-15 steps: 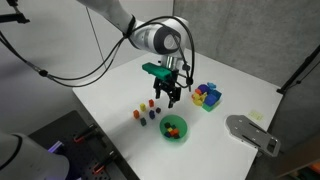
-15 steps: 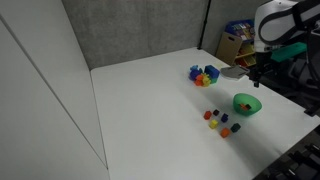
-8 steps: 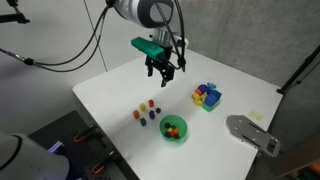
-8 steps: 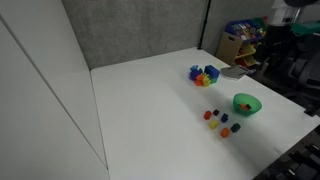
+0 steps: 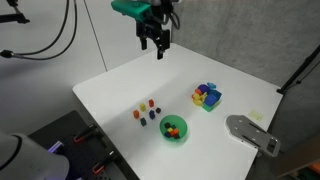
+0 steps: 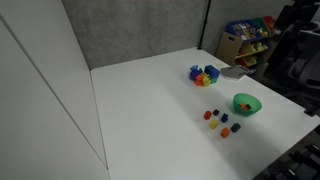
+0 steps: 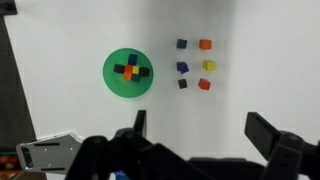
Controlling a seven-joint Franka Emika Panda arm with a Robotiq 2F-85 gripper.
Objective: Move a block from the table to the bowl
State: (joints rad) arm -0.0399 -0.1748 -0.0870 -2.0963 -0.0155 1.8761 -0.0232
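The tool (image 5: 158,47) has lifted high above the table (image 5: 115,85), spread and empty. Blocks (image 7: 131,71) lie in the bowl (image 7: 112,86) near the table's edge, so the move looks done.

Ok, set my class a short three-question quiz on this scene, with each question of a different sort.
1. True or false: the fingers of the gripper are clamped on a cube.
2. In the wrist view, how many loose cubes lie on the table beside the bowl?
3. The bowl holds: A nothing; B several cubes; C a spoon.
Key: 1 false, the fingers are apart and empty; 2 six; 3 B.
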